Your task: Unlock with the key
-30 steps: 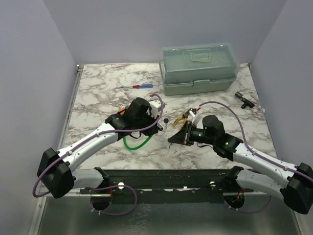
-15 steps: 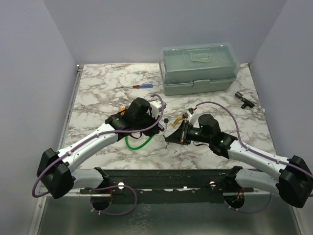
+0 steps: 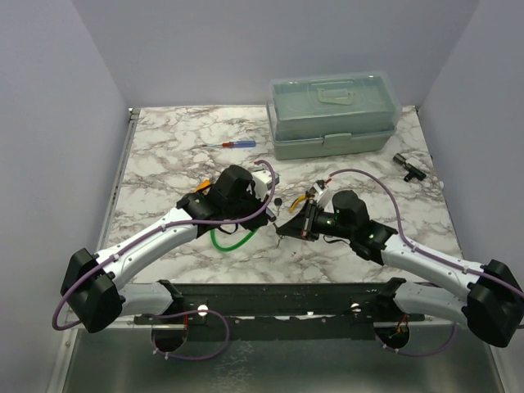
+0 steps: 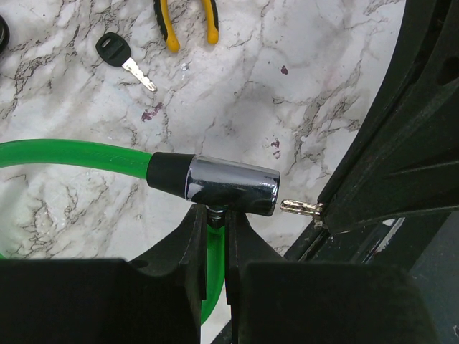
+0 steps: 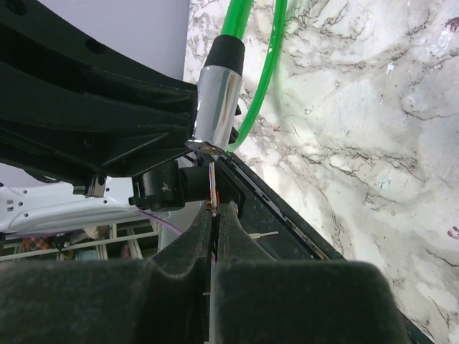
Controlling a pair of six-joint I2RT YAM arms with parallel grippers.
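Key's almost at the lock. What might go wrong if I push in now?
1. The key blade in the right gripper sits at the end of the chrome lock barrel, yet the keyhole is hidden; off-line, it may skid or bend.
2. The left gripper pinches only beneath the barrel, so a push may swivel it.

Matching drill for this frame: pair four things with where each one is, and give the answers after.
Things:
1. chrome lock cylinder
2. dark-headed key
3. screwdriver
4. bare key blade

Places:
A. lying loose beside the pliers
B. pinched in the right gripper, at the cylinder's end
C. on the table, left of the lidded box
D. held by the left gripper

Pairs: 1-D, 2-A, 3-C, 4-B
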